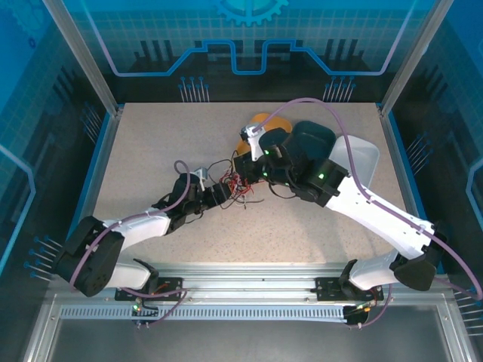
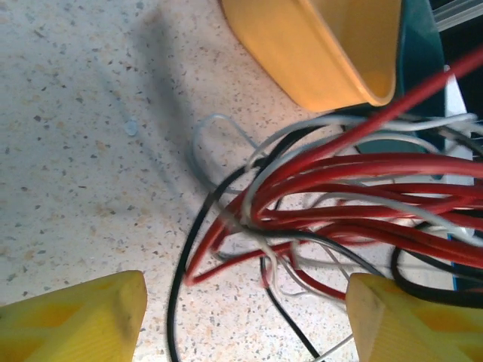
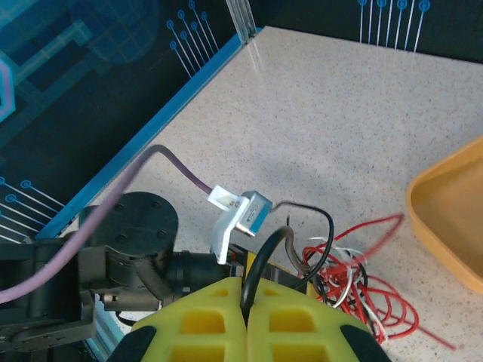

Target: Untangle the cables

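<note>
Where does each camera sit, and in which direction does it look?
Top external: above and behind the arm bases, looking down on the table; both arms show, meeting at the cables.
Left wrist: on the left arm, looking down at red, black and white cables; its open left gripper straddles them.
Right wrist: on the right arm, facing the left arm; its right gripper is shut on a black cable.
Shared: both wrist views show the cables and the orange bowl.

Both arms stretch inward, left gripper low, right one raised, almost nose to nose. Left gripper [image 2: 241,320] has its fingers [image 2: 75,320] spread apart; right gripper [image 3: 247,305] is pinched tight on one of the cables [image 3: 326,220].
</note>
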Controlling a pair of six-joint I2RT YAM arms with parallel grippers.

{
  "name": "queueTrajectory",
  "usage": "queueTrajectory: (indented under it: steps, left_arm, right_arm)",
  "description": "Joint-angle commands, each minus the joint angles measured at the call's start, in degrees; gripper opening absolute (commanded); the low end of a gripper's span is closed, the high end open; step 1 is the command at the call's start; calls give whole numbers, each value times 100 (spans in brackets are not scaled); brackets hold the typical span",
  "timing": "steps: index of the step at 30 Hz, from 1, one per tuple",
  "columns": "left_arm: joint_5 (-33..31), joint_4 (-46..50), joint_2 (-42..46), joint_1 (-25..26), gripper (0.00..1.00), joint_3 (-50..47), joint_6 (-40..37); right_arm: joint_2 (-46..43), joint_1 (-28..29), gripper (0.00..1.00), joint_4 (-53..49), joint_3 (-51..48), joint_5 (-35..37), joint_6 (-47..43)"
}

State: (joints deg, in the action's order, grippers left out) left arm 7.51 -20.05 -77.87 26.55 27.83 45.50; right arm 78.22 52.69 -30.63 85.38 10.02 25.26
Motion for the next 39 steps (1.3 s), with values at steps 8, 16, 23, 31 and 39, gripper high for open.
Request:
queueTrajectory:
  steps: [8,16,23,31,39]
  left_arm:
    - [-455,-220,-209,46,58,188,274]
    - [-596,-355,-264,46,52,256,402]
    - [-672,-254,-190,50,49,276,366]
    - [-729,-185,-35,45,49,188,347]
    - [-794,301,611,39,63,175,163]
  right_arm:
    - [-114,-109,0,-432,1101,258,-528]
    - [-67,-241,0,-597,1401,336,-598]
    - [30,-317,0,-951,2065,314,-861]
    - [74,-325,0,-1064,2396,389,-1004]
    - [-122,-537,0,-1320,2337,973,-1077]
